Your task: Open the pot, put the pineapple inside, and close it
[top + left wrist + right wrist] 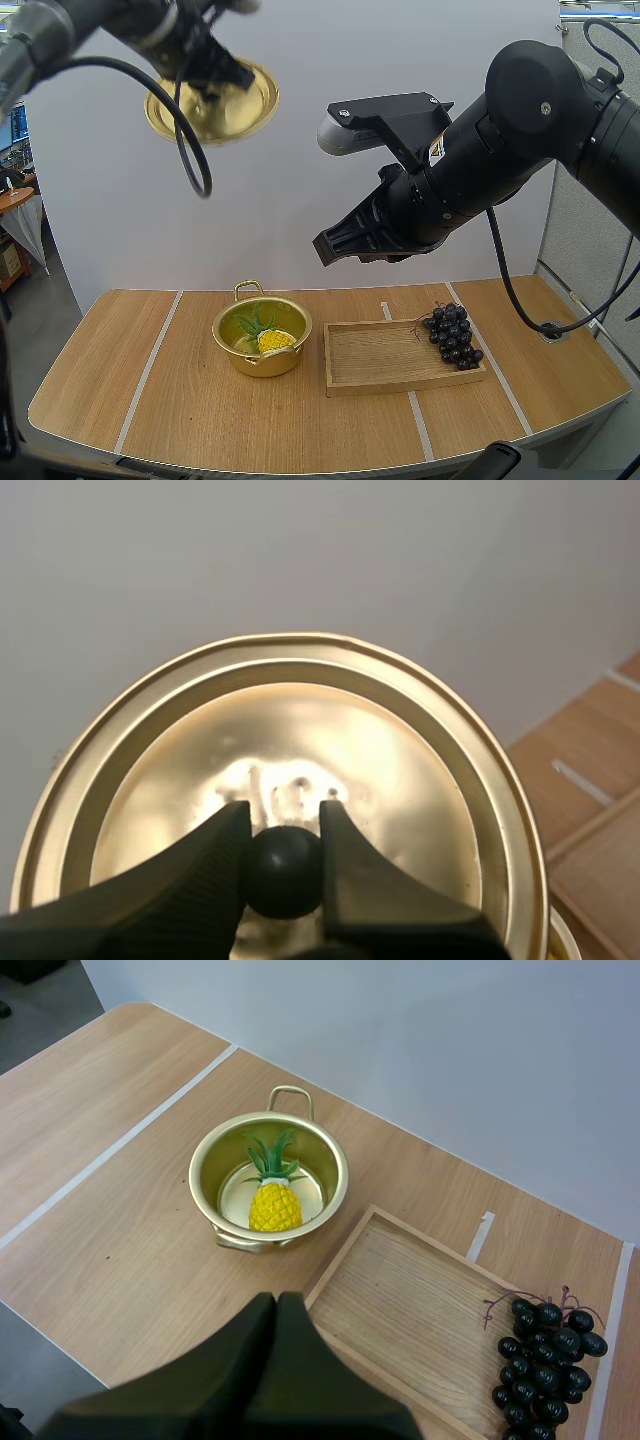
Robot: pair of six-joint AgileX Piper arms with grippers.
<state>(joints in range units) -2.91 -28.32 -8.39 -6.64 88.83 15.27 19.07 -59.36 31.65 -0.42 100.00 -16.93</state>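
This looks like a robot lab or test room set up inside an office. Two black robot arms, the left arm (60, 30) and the right arm (540, 110), reach over a wooden table (120, 380) marked with straight white tape lines (150, 365). A plain white sheet (120, 220) stands behind it as a backdrop. The things on show look like practice props: a gold pot (262, 364) with a small pineapple (275, 340) in it, a wooden tray (380, 384), a bunch of dark grapes (452, 335), and a lid (235, 110) held high in the air. Past the sheet, a desk (15, 197) with a screen (18, 125) shows on one side and a grey partition (580, 250) on the other.
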